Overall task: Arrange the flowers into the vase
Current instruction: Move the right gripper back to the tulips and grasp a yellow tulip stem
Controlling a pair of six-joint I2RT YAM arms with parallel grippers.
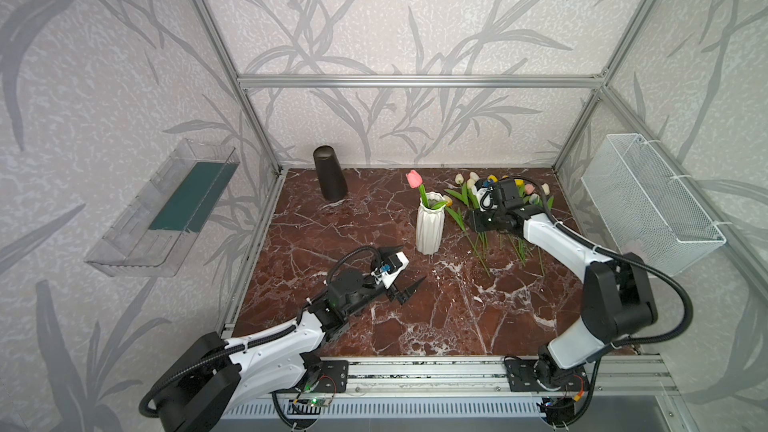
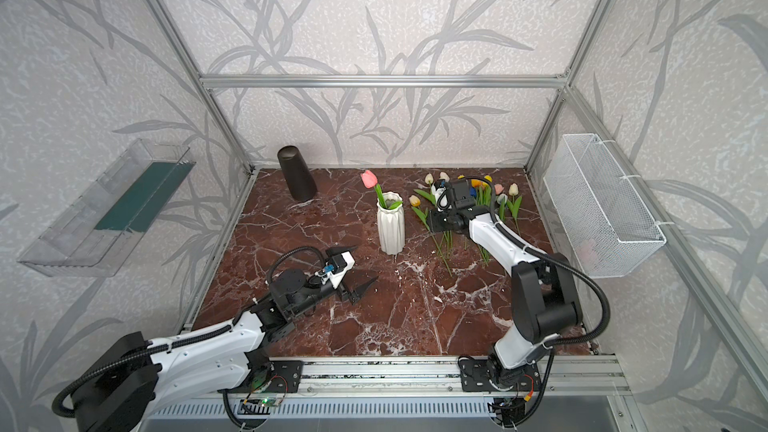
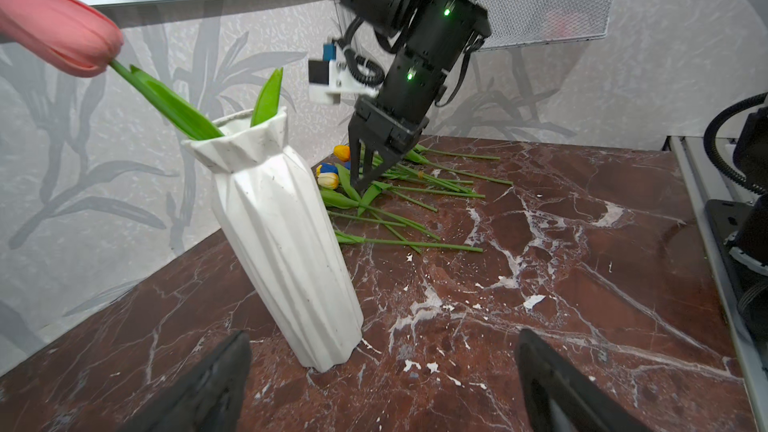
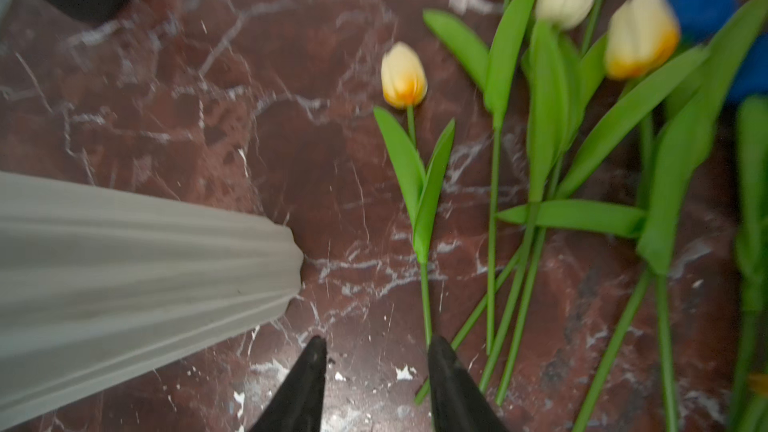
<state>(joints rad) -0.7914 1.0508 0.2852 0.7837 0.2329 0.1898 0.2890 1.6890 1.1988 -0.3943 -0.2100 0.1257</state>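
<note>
The step in hand looks like the pick of a second flower: one pink tulip is already in the white faceted vase, which stands upright at the middle of the counter in both top views. The tulip's stem goes down through the mouth and its head leans out toward the upper left. The rest of the tulips lie flat on the counter just right of the vase. Their long stems run roughly parallel, with heads toward the back wall at the top of the frame and cut ends toward the front. The right tool hangs low over the stem ends, its jaws part-way apart and holding nothing. The stem of the nearest cream-and-orange tulip meets the inner edge of one fingertip rather than lying midway in the gap. The next move probably calls for a small sideways shift, a drop to the counter and a pinch across that thin stem alone, clear of its crossing neighbours. The stem then has to be tipped upright, cut end down, for the narrow mouth. The left tool waits at lower left of the vase, jaws wide and empty.
</note>
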